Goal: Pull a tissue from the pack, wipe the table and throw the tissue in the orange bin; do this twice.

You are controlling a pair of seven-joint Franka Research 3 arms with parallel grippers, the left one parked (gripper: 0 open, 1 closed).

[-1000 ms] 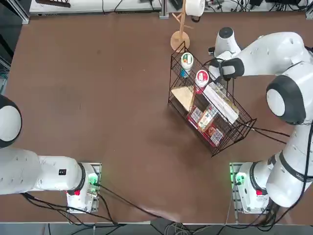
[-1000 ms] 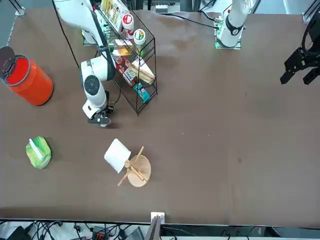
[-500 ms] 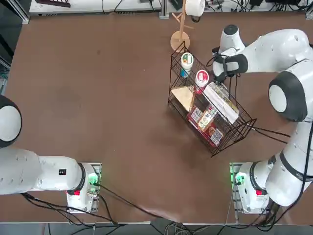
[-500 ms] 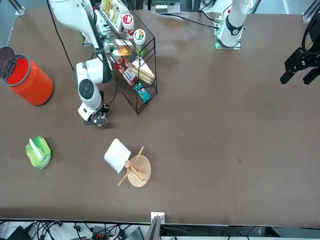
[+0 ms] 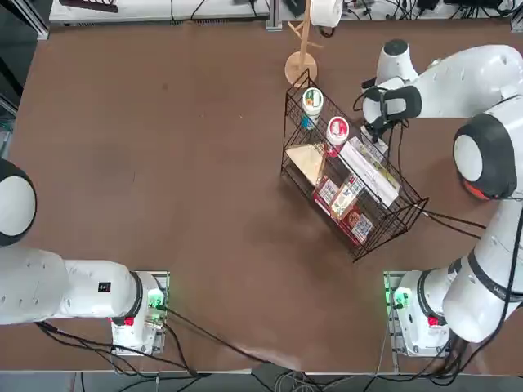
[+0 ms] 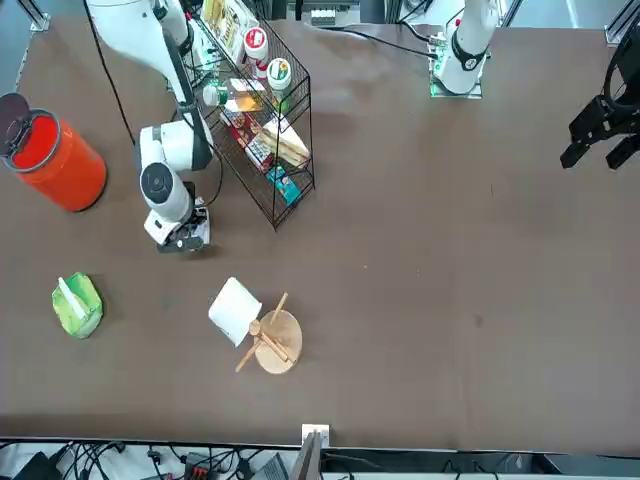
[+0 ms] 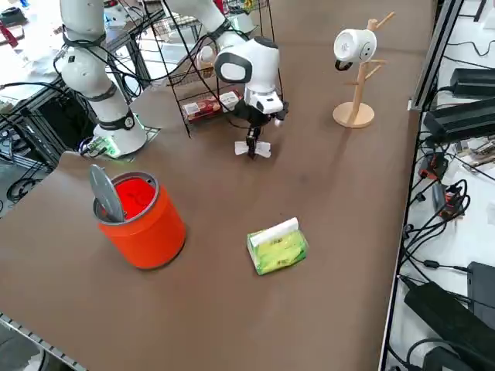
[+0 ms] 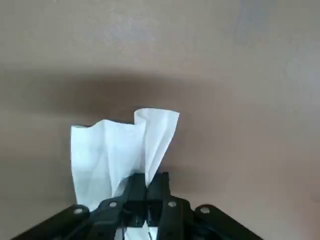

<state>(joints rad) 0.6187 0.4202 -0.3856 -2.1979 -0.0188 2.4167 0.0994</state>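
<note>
Orange bin (image 7: 139, 218) near table (image 6: 450, 250) right edge, lid propped open, red inside. Green tissue pack (image 7: 277, 247) just beside it, white tuft up. Right gripper (image 7: 252, 147) clamped on white tissue (image 8: 120, 150) low over table, beside black wire rack (image 5: 347, 175) holding cups, packets. Paper roll stand (image 6: 262, 335) near far edge. Tissue partly hidden from overhead view.

We can read no text, label, brand or number anywhere; the printing on the boxes in the wire rack (image 5: 351, 175) is too small to make out.
</note>
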